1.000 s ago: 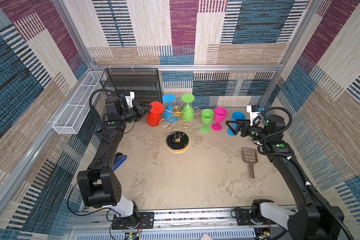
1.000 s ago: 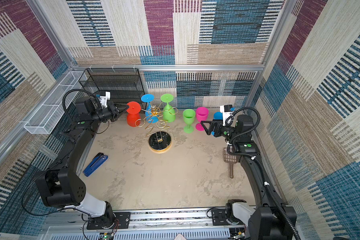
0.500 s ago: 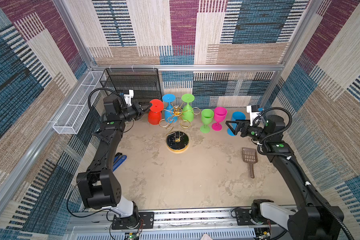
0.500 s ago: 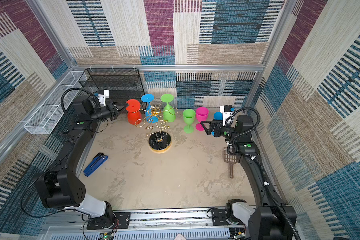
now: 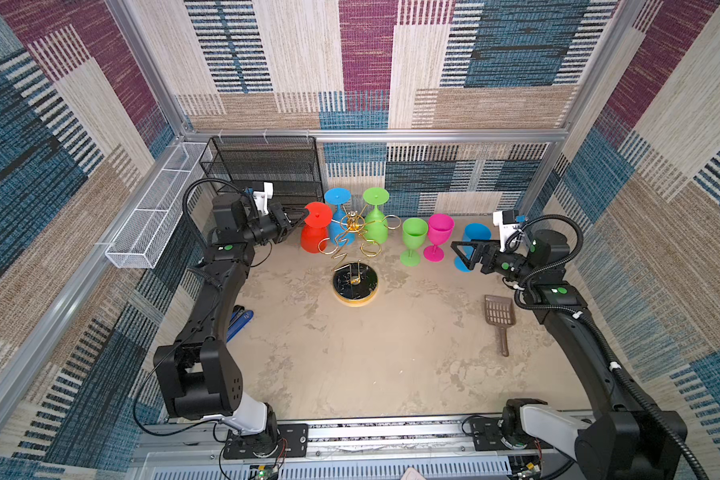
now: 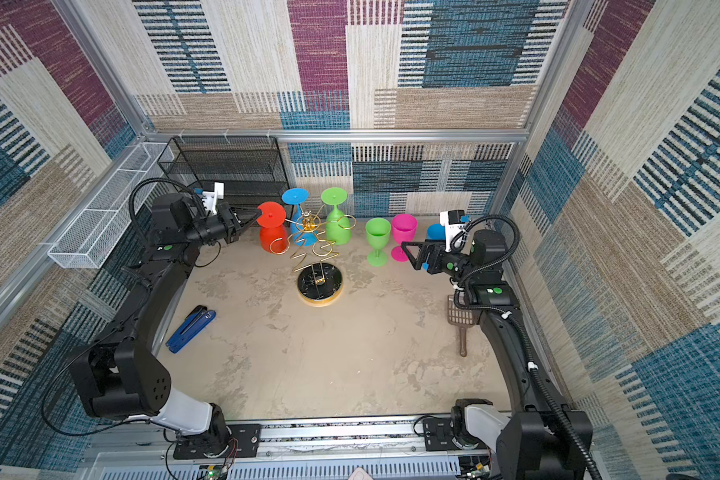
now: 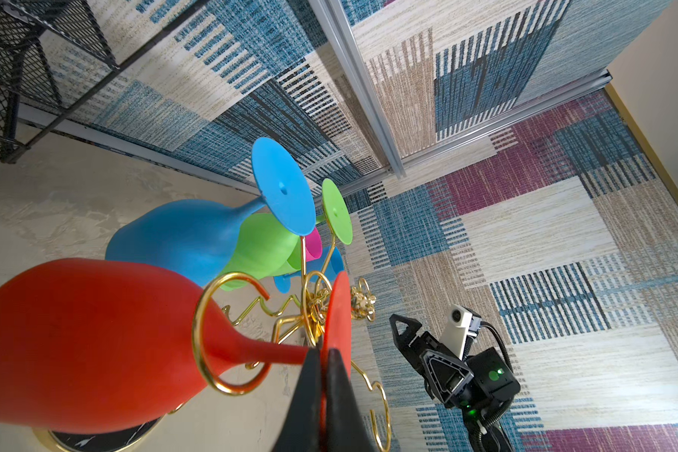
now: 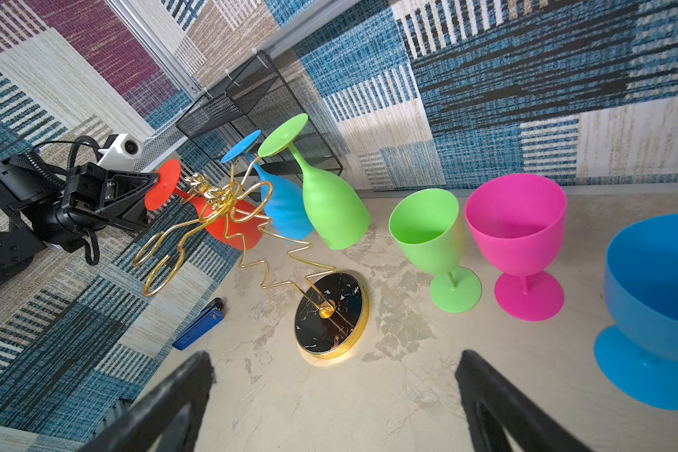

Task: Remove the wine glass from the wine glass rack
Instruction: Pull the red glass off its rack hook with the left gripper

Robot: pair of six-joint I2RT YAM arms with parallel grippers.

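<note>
Left claw (image 7: 324, 354): pressed together on the edge of the red wine glass's round foot, the flat disc pinched between its two black fingers (image 7: 341, 391)
Red wine glass (image 5: 316, 239): hangs bowl down on the left side of the rack, its stem passing through a gold loop
Rack (image 5: 355, 286): stands on its round black base toward the back of the table; a blue glass (image 5: 336, 195) and a green glass (image 5: 375, 227) also hang upside down from it
Right claw (image 5: 461, 254): spread wide, holding nothing, in the air just beside an upright blue cup (image 5: 476, 237)
Standing glasses: a green one (image 5: 414, 237) and a pink one (image 5: 440, 232), upright between the rack and the right claw
</note>
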